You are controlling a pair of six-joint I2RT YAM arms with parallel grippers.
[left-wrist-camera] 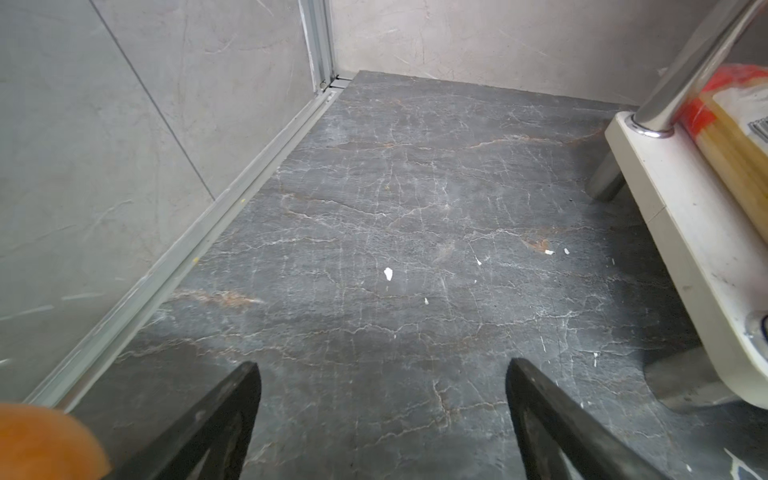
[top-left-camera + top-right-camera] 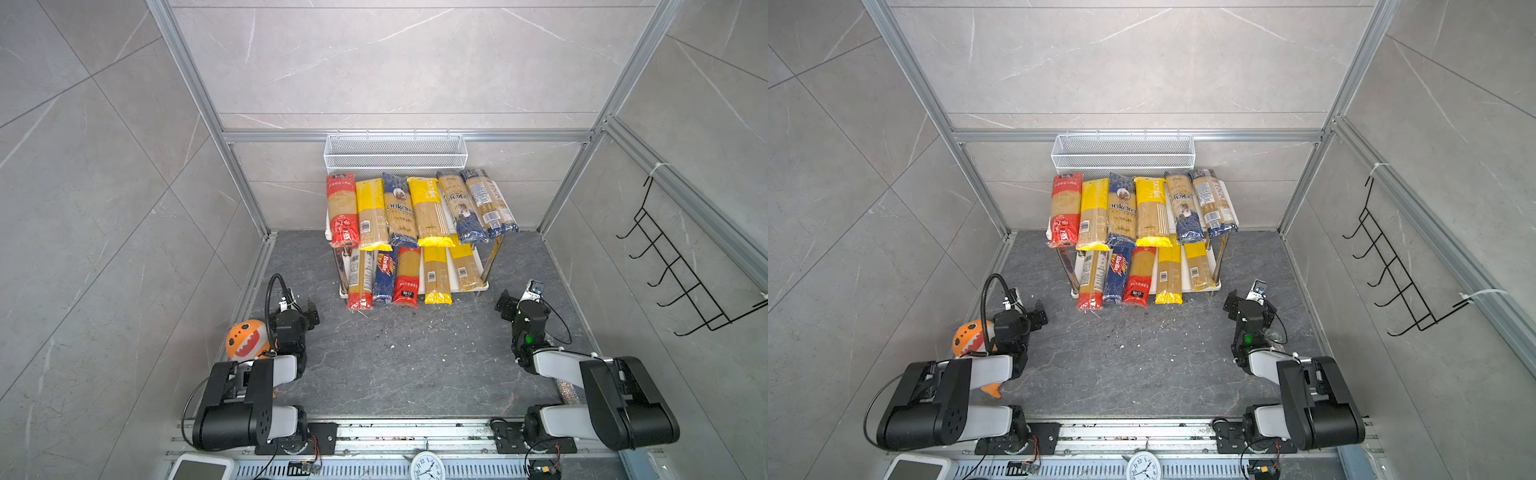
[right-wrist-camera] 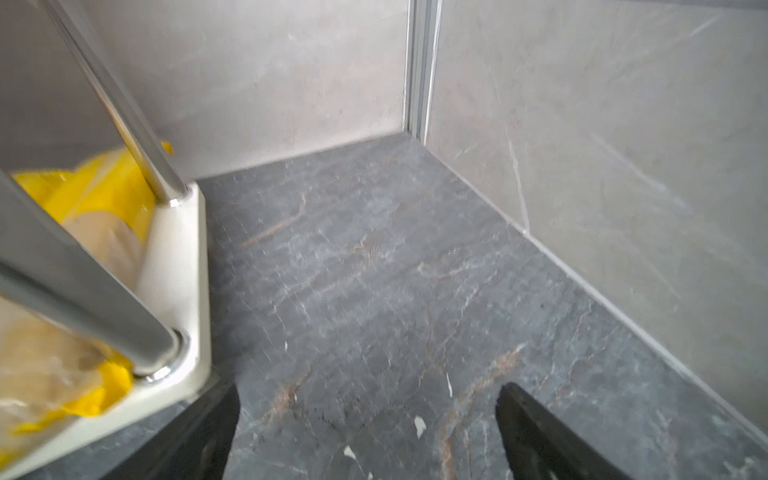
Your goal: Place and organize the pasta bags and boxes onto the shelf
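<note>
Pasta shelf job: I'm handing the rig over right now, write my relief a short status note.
Left gripper: open, empty, by the left front corner of the shelf.
Right gripper: open, empty, by its right front corner.
Pasta packets: six on the top tier, five on the lower; none seen loose on the floor.
Done: placing, it seems.
Left: perhaps tidying; the two rightmost top packets lie slanted, and lower ones overhang the front edge.
</note>
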